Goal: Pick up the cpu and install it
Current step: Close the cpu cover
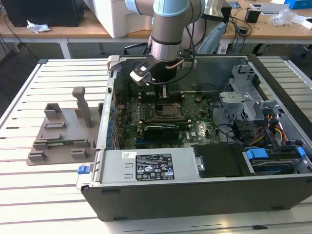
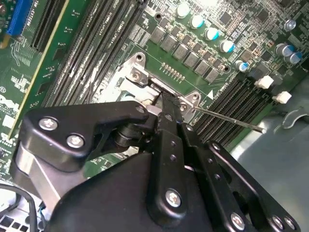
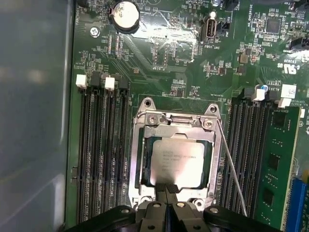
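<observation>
The cpu (image 3: 178, 162), a small silvery square chip, lies flat inside the metal socket frame (image 3: 145, 145) on the green motherboard. My gripper (image 3: 166, 189) hangs just over the chip's edge, its two black fingers pressed together with nothing visible between them. In the second wrist view the gripper (image 2: 161, 99) points down at the socket's hinge end. The thin wire lever (image 3: 231, 164) stands out beside the frame, away from it. In the exterior view the gripper (image 1: 164, 92) reaches down into the open computer case right above the socket (image 1: 168, 111).
Memory slots (image 3: 104, 154) flank the socket, with a memory stick (image 3: 275, 169) on the other side. A long black expansion card (image 1: 161, 130) lies in front of the socket. The grey plastic holder (image 1: 61, 131) rests on the slatted table at the exterior view's left. The case's walls (image 1: 195, 195) surround the board.
</observation>
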Available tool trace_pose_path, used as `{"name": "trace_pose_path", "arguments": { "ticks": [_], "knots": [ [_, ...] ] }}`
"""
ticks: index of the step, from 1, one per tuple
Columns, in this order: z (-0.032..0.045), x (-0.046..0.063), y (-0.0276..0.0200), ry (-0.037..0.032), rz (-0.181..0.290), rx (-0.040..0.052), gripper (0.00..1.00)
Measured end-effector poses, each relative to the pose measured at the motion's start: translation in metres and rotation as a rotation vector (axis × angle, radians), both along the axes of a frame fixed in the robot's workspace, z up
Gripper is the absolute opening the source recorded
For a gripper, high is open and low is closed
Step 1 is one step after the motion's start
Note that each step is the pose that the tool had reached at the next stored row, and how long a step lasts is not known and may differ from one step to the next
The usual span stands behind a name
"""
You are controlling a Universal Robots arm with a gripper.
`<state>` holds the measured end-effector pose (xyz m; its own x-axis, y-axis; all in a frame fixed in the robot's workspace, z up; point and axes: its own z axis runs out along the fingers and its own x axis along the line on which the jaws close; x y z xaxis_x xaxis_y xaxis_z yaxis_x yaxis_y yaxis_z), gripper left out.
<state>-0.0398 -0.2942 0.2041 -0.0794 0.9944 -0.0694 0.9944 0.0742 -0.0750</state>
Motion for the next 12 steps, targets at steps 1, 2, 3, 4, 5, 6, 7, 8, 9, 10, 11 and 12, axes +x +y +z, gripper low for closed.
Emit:
{"name": "trace_pose_path", "arguments": {
  "ticks": [1, 2, 3, 4, 5, 6, 7, 8, 9, 10, 11, 12],
  "knots": [
    [0.0018, 0.001, 0.0000, -0.0007, 0.000, 0.0009, 0.11],
    [0.0054, 0.002, 0.0000, -0.0002, 0.000, 0.0014, 0.11],
    [0.0075, 0.004, 0.0000, -0.0003, 0.000, 0.0021, 0.11],
    [0.0085, 0.005, 0.0000, -0.0002, 0.000, 0.0025, 0.11],
    [0.0087, 0.013, 0.0000, 0.0012, 0.000, 0.0032, 0.11],
    [0.0087, 0.021, -0.0005, 0.0060, 0.000, 0.0068, 0.11],
    [0.0087, 0.027, -0.0010, 0.0094, 0.000, 0.0118, 0.11],
    [0.0086, 0.030, -0.0016, 0.0112, 0.000, 0.0179, 0.11],
    [0.0086, 0.034, -0.0028, 0.0133, 0.000, 0.0331, 0.11],
    [0.0085, 0.036, -0.0044, 0.0144, 0.000, 0.0421, 0.11],
    [0.0084, 0.037, -0.0065, 0.0152, 0.000, 0.0477, 0.11],
    [0.0083, 0.037, -0.0119, 0.0153, 0.000, 0.0496, 0.11]
  ]
}}
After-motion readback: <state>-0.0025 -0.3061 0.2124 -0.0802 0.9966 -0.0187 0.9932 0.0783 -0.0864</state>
